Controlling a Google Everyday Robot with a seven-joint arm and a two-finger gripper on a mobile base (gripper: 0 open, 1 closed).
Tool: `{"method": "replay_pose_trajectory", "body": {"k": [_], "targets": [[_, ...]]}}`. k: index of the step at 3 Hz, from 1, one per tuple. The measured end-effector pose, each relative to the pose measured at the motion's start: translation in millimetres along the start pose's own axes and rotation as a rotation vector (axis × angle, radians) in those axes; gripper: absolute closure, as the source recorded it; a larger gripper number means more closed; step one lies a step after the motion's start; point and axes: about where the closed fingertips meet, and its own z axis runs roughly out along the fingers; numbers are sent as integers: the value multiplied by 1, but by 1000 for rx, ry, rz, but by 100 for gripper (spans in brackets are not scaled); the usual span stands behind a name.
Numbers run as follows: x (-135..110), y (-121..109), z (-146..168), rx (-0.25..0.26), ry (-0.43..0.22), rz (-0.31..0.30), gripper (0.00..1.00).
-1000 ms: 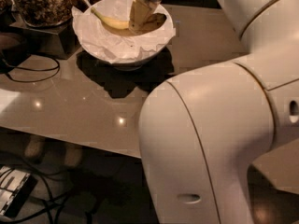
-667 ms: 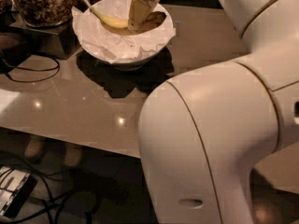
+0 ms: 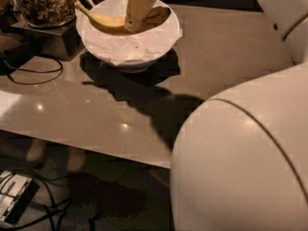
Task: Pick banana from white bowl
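Judging by how things lie, the pick is partway through: the curved yellow banana [image 3: 108, 21] with its greenish stem and brownish patches is seen at the wide, round, deep white bowl [image 3: 134, 59]. The robot's beige two-finger gripper [image 3: 136, 18] is raised above the bowl, set over the middle of the fruit and seemingly touching it. Whether the gripper has closed on the banana or merely sits against it I cannot tell, since its tip merges with the peel. What appears done is the approach and the descent; what is left is a sure grasp and the lift, if they are not made yet, and then to carry the banana away from the bowl. The bowl stands near the far edge of the glossy tan table [image 3: 96, 114], toward its far left corner, and the banana shows across the bowl's far half with its stem poking over the left rim. The bowl looks hard and smooth outside, and is lined within by crumpled white paper [image 3: 130, 44] whose creases make a soft, uneven bed. The peel looks smooth, a slim crescent that could roll or slip. At the far left corner a clear glass jar of brown nuts [image 3: 43, 4] sits on a dark block [image 3: 45, 37], and the rounded, glossy white shell of the robot's arm [image 3: 240, 167] fills the near right corner
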Motion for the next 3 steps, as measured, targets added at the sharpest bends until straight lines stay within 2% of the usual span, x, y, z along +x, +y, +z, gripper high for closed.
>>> {"method": "replay_pose_trajectory", "body": {"k": [1,2,3], "targets": [[0,0,0,0,0,0,100],[-1,25,-3,-29,-4,-14,100],[-2,57,5,-89,-18,-36,100]]}}
